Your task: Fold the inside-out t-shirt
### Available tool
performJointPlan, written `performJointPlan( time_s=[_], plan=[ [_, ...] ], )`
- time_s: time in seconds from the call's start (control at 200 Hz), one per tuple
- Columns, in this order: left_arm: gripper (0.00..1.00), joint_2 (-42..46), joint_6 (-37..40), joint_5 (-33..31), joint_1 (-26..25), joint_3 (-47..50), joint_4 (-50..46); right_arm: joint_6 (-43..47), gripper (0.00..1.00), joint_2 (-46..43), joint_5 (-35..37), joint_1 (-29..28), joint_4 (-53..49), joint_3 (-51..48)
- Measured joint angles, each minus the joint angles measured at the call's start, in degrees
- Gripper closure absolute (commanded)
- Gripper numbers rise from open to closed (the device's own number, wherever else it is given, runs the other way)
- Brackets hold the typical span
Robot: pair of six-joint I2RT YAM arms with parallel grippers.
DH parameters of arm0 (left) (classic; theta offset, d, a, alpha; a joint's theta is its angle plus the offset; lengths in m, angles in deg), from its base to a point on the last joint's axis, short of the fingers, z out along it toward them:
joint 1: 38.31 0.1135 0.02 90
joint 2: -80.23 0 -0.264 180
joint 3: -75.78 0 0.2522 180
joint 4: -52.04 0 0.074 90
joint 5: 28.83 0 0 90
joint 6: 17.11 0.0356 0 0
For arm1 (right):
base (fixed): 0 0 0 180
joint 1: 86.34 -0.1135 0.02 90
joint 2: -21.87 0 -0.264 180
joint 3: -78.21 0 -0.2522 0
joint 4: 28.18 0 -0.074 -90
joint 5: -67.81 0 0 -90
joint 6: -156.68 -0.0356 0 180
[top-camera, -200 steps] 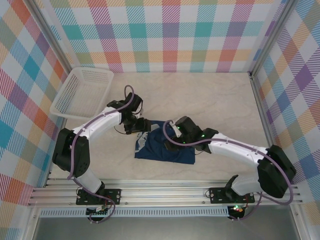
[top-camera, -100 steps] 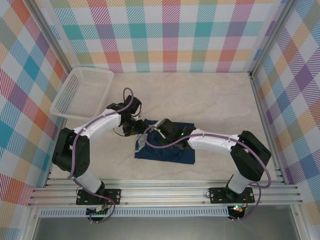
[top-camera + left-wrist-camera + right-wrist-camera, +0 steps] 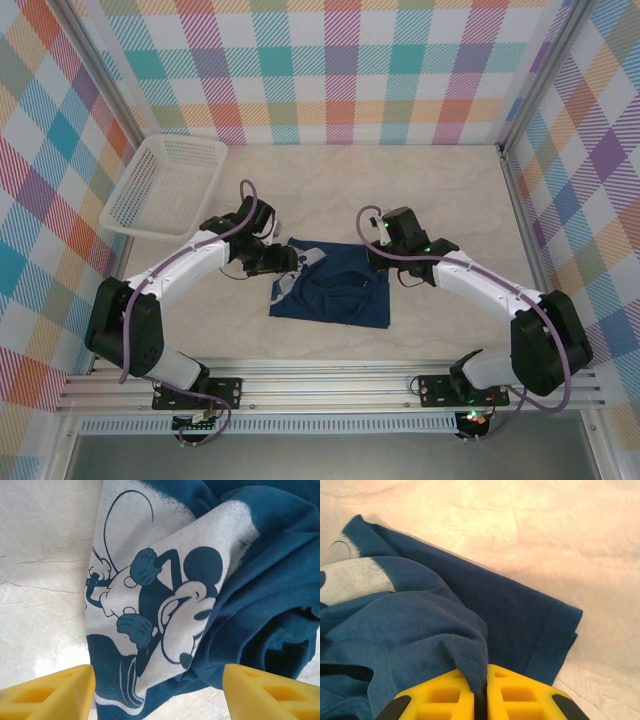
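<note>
The inside-out t-shirt (image 3: pixel 335 290) lies rumpled on the table between the arms, dark navy with a white cartoon print (image 3: pixel 165 595) at its left end. My left gripper (image 3: pixel 284 262) hovers over that left end. It is open, its yellow fingers (image 3: pixel 50 694) wide apart, and nothing is between them (image 3: pixel 159 700). My right gripper (image 3: pixel 379 260) is at the shirt's upper right. It is shut on a raised fold of the blue fabric (image 3: pixel 470 650), pinched between the yellow pads (image 3: pixel 481 692). A flat layer of the shirt (image 3: pixel 520 615) lies beyond the fold.
A white basket (image 3: pixel 165 185) stands at the far left against the wall. Checked walls close in the table on three sides. Bare pale tabletop (image 3: pixel 440 190) lies behind and to the right of the shirt.
My right gripper reached left over the shirt, shut on a fold and drew it back to the right, spreading the shirt's top edge. The left gripper stayed open and shifted only slightly.
</note>
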Motion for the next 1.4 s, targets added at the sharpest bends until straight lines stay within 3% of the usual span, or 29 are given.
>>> performJointPlan(
  time_s=[0.23,0.455,0.66,0.935,1.11,1.19,1.4],
  plan=[
    [0.31,0.39,1.31,0.92,-3.17,0.17,0.94,-4.90,0.80,9.97,-6.69,8.66,0.33,2.32],
    [0.30,0.63,2.19,1.84,-6.82,0.28,2.71,-6.64,0.64,19.45,-8.63,15.47,-2.67,10.19],
    [0.27,2.27,2.43,3.52,-10.43,0.52,4.68,-5.86,0.49,15.65,-10.32,17.92,-5.46,9.99],
    [0.27,1.07,1.90,3.98,-18.43,0.90,9.01,-6.69,0.42,4.07,-17.77,17.70,-6.64,1.36],
    [0.33,-5.38,1.46,1.53,-21.20,0.15,10.19,-7.98,0.43,4.70,-21.59,17.27,-5.84,0.39],
    [0.42,-8.41,1.01,0.61,-22.18,-0.90,10.84,-8.72,0.47,7.15,-22.71,16.65,-4.61,0.81],
    [0.69,-12.96,-0.07,-1.09,-23.93,-3.19,13.77,-9.88,0.75,14.27,-24.65,15.63,-2.29,4.07]
  ],
)
